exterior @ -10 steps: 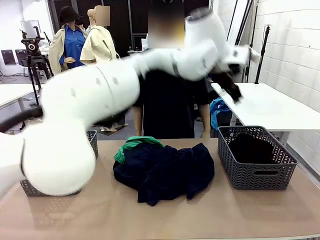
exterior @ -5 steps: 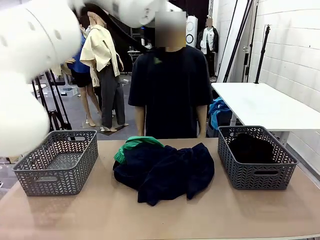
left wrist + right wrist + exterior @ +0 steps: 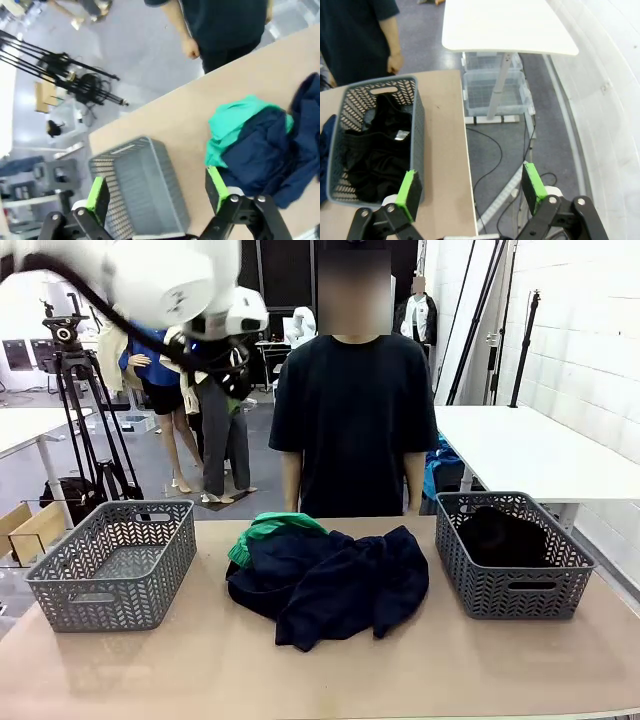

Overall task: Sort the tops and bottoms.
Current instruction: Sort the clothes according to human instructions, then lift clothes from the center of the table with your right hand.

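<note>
- Navy garments point(image 3: 330, 585) lay heaped at the middle of the bench point(image 3: 200, 670) in the front view. The heap's long axis ran side to side, parallel with the near edge. A green garment point(image 3: 262, 532) poked out at its far-left end, pointing toward the left basket point(image 3: 115, 585), which held nothing. The right basket point(image 3: 515, 585), near the right edge, held a crumpled black garment point(image 3: 503, 537). A person point(image 3: 350, 420) stood at the far edge, and my left arm point(image 3: 165, 280) hung high over the left side.
- From the left wrist view, the left gripper point(image 3: 157, 192) had its fingers spread wide with nothing between them, high above the left basket. The green garment lay beyond it, with navy folds covering its lower part.
- From the right wrist view, the right gripper point(image 3: 470, 192) was spread just as wide and held nothing. It hovered about over the bench's right edge, beside the right basket. The black garment was bunched up, with no clear axis.
- I judged the sort barely begun: one piece binned, the heap untouched. The next move called for lowering the left gripper onto the green garment's exposed end. It would need to pinch one layer only and lift it clear of the navy ones.
</note>
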`<state>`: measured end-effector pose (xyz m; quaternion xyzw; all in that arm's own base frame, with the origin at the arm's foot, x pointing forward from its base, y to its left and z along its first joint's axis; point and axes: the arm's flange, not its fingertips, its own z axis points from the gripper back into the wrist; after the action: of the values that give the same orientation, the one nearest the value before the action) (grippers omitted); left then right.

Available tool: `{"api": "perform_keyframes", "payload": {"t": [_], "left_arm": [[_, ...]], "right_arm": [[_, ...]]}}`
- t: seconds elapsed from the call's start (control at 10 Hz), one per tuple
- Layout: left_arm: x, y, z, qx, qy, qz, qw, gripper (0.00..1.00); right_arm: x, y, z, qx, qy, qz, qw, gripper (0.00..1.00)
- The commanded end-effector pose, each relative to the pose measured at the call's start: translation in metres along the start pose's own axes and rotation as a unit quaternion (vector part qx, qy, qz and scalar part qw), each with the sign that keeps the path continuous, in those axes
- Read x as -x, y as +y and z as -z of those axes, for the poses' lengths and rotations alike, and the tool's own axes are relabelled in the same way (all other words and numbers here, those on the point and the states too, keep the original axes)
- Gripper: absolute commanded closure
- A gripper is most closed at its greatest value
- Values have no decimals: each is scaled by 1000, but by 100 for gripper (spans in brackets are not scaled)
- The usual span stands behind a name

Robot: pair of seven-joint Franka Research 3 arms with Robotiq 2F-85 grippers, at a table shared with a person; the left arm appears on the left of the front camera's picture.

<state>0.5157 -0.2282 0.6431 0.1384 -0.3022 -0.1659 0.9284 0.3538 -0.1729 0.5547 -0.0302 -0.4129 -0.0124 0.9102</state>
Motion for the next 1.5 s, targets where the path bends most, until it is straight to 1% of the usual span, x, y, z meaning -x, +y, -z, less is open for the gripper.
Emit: {"api": "perform_keyframes", "payload": {"t": [0.0,0.1,0.2,0.3,0.4,0.6,0.7,0.8,1.4], "left_arm": [[124,19,30,49,-74,-58,994,0],[117,32,26,43,-85,-69,993,0],[110,39,21,50,-104,-80,990,0],[102,45,15,61,-115,-85,988,0],[92,46,14,55,-118,-86,988,0],[81,48,14,37,-99,-76,992,0],[77,50,9,41,-95,-86,991,0],[94,48,12,48,-115,-83,989,0],[94,48,12,48,-115,-83,989,0]], "right_arm": [[1,-1,2,-4,0,3,1000,0],[1,-1,2,-4,0,3,1000,0],[1,-1,2,-4,0,3,1000,0],[1,-1,2,-4,0,3,1000,0],[1,-1,2,-4,0,3,1000,0],[1,-1,2,-4,0,3,1000,0],[1,-1,2,-4,0,3,1000,0],[1,-1,2,-4,0,3,1000,0],[1,-1,2,-4,0,3,1000,0]]}}
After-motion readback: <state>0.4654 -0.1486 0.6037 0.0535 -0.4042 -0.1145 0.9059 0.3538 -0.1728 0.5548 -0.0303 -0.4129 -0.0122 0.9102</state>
